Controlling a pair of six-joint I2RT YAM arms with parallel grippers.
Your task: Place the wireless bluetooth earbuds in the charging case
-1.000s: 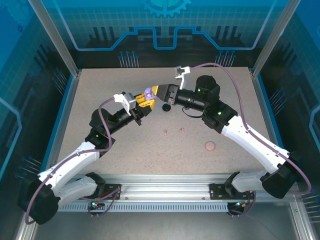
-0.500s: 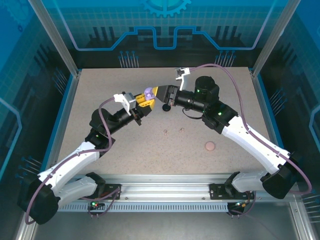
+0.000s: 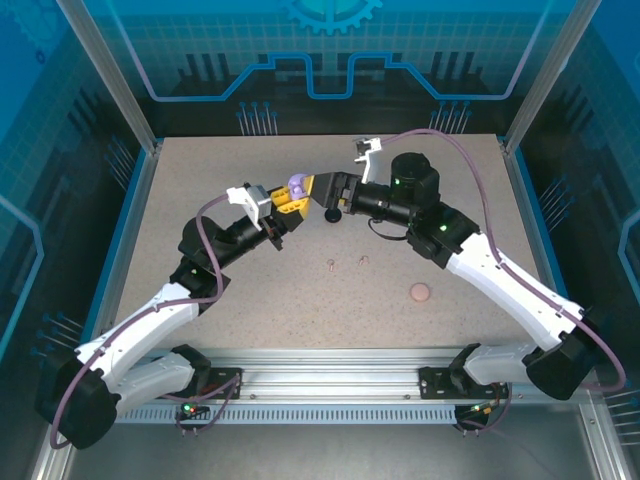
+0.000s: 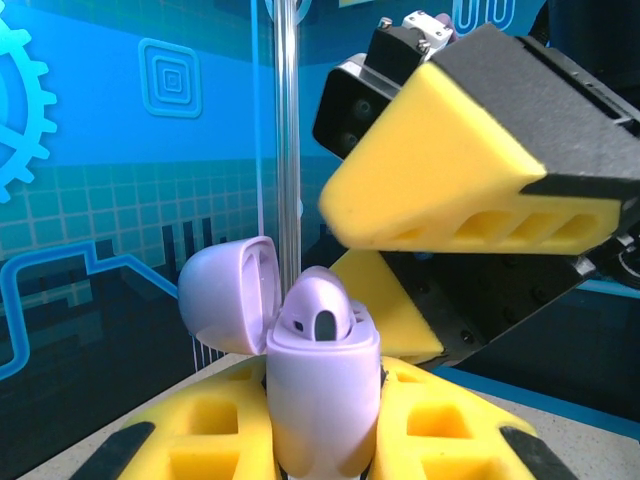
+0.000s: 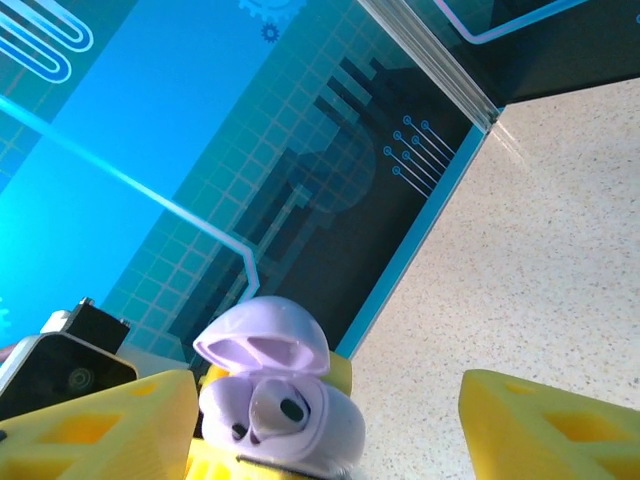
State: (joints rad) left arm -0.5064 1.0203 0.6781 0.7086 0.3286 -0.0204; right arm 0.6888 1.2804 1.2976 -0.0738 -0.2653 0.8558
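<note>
My left gripper (image 3: 290, 200) is shut on the lilac charging case (image 3: 297, 186) and holds it upright above the table, lid (image 4: 228, 295) swung open. A lilac earbud (image 4: 320, 315) sits in the case, its head sticking out of the top. My right gripper (image 3: 322, 187) is right beside the case, open, its yellow fingers (image 4: 450, 170) apart and holding nothing. In the right wrist view the case (image 5: 300, 420) sits between the spread fingers (image 5: 540, 430), and the earbud (image 5: 275, 410) shows inside it. Two tiny pinkish earbuds (image 3: 331, 266) (image 3: 363, 260) lie on the table.
A black round case (image 3: 330, 213) lies on the table just below the right gripper. A pinkish round case (image 3: 420, 292) lies further to the front right. Blue walls and metal posts enclose the speckled table (image 3: 200, 180).
My right gripper has opened and drawn slightly back from the lilac case, leaving the lilac earbud in it. The left arm and the case have stayed still.
</note>
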